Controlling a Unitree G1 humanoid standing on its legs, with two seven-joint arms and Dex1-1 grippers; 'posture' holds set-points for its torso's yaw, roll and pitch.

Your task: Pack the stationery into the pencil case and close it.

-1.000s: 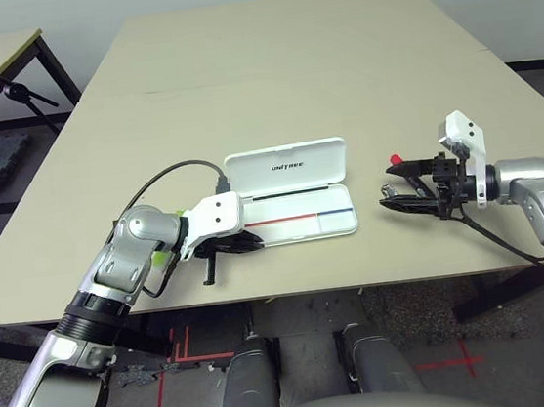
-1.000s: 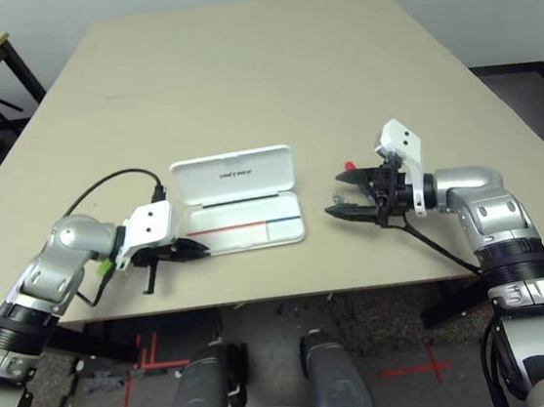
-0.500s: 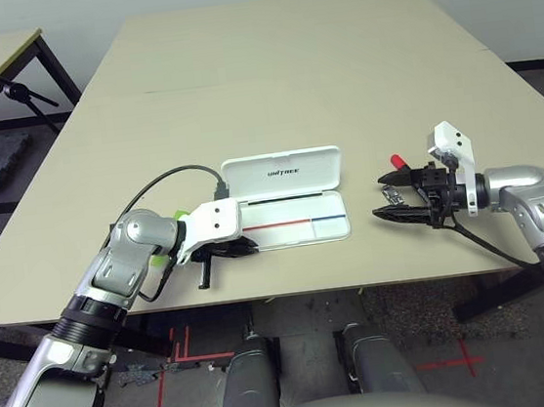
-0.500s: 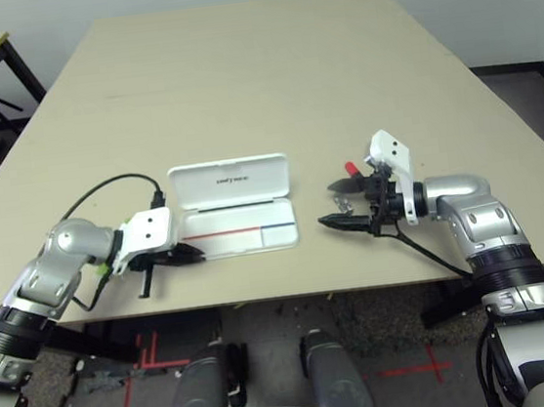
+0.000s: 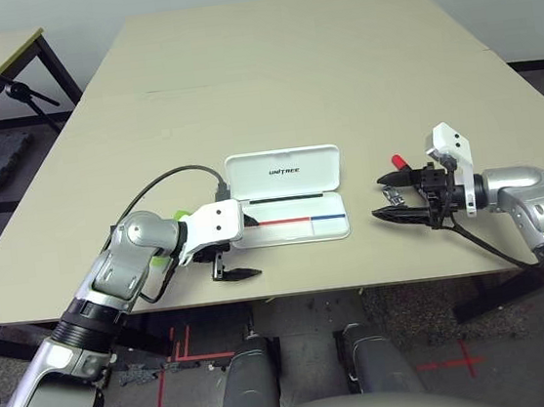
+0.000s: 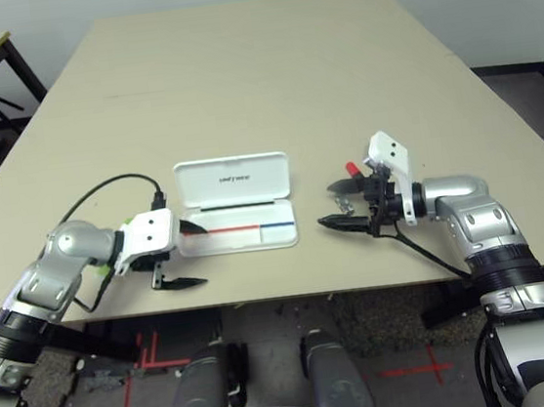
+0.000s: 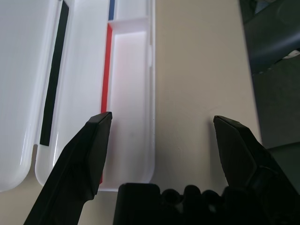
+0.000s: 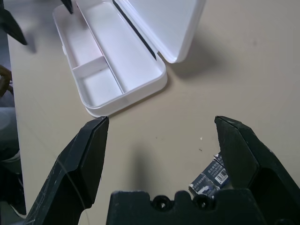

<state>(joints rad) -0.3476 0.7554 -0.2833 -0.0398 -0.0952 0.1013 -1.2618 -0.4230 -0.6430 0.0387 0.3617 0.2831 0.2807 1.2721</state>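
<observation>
Both claws, left [image 5: 237,262] and right [image 5: 396,198], stand wide open, empty. Case [image 5: 291,196] looks light, stiff, slippery; its thin lid edge seems the best hold.

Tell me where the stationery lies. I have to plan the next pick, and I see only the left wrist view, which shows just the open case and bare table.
Observer: A lime-green highlighter peeks out from under the left forearm, behind the left hand.
Operator: Anything over by the right arm?
Observer: A marker. Its red end shows just beyond the right hand, to the right of the pencil case.
Operator: Is that hand free to take it?
Observer: Yes, its fingers stand open with nothing between them.
</observation>
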